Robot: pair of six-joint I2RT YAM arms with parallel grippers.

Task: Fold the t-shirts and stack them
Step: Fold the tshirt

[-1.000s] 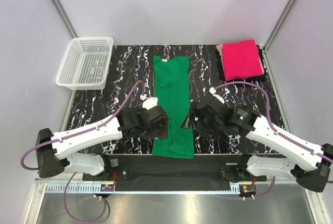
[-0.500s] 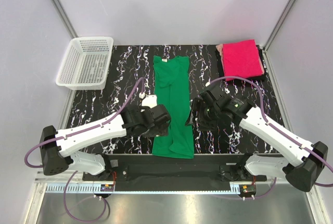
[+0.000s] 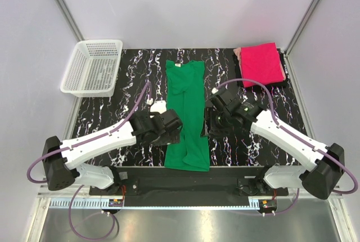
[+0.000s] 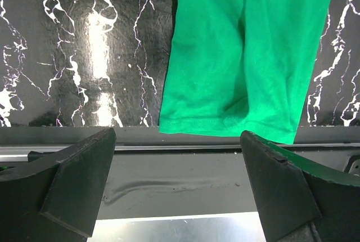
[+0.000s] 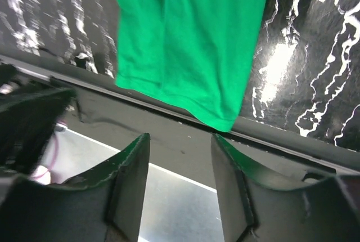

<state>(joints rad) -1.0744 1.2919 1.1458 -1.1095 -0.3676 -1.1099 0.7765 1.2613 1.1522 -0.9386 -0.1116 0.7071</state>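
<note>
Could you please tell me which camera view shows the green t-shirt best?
The top external view is best. It shows the whole green t-shirt, folded into a long narrow strip from collar to hem. The left wrist view shows only its near hem end. The right wrist view shows the same end at an angle and slightly blurred.

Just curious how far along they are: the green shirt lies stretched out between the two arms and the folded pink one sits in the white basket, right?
No: the pink shirt sits folded at the back right corner of the table, not in the white basket, as the top view shows. The rest is right.
</note>
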